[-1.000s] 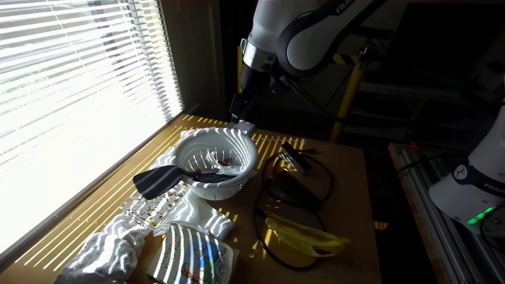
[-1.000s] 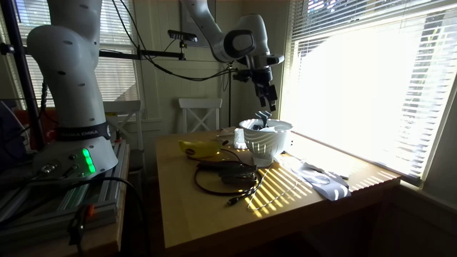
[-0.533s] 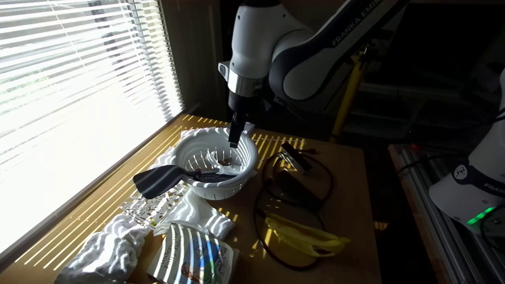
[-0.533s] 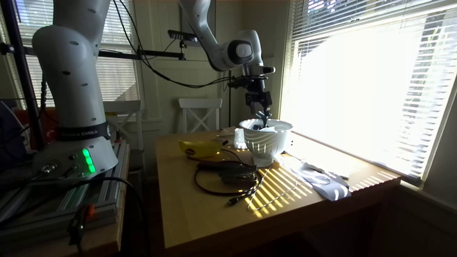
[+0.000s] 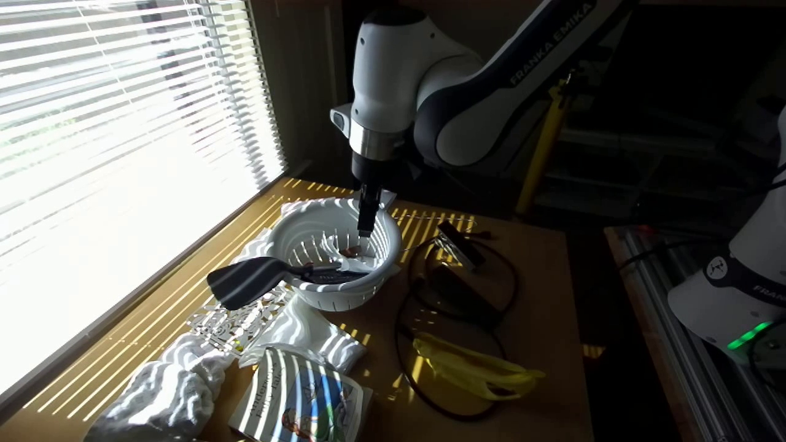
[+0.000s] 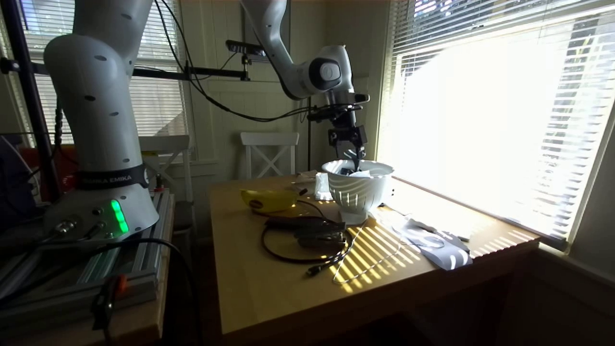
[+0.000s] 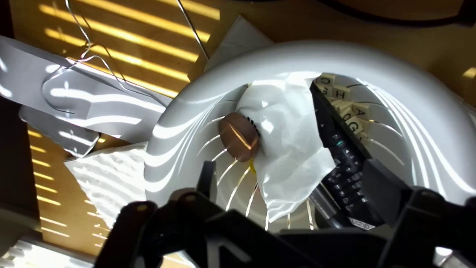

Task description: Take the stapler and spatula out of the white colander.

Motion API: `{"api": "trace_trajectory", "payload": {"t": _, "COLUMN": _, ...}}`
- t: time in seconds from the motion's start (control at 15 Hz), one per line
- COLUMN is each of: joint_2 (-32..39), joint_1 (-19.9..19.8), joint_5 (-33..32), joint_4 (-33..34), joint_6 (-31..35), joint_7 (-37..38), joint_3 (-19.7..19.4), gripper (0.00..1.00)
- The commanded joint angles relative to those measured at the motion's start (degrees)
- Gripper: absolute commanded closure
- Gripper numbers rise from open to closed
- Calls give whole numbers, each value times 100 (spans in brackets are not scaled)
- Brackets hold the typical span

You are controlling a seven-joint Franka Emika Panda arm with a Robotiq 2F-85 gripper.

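Points the gripper down over the white colander with the spatula jutting from it, near the desk's far window-side corner.

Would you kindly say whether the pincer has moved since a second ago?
Yes: in an exterior view, the tip of the pincer has come down from above the far rim of the unmoved white colander to overlap its opening.

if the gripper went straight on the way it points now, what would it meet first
Probably the crumpled white sheet inside the white colander, below the open gripper; depth is unclear, so it could touch the black remote beside that sheet first.
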Motion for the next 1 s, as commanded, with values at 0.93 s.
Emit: {"api": "trace_trajectory", "payload": {"t": 0.93, "joint_2": 1026, "joint_1": -542, "joint_5": -682, "joint_4": 413, "joint_6": 1719, "joint_7": -3124, "joint_3": 798, "gripper": 0}}
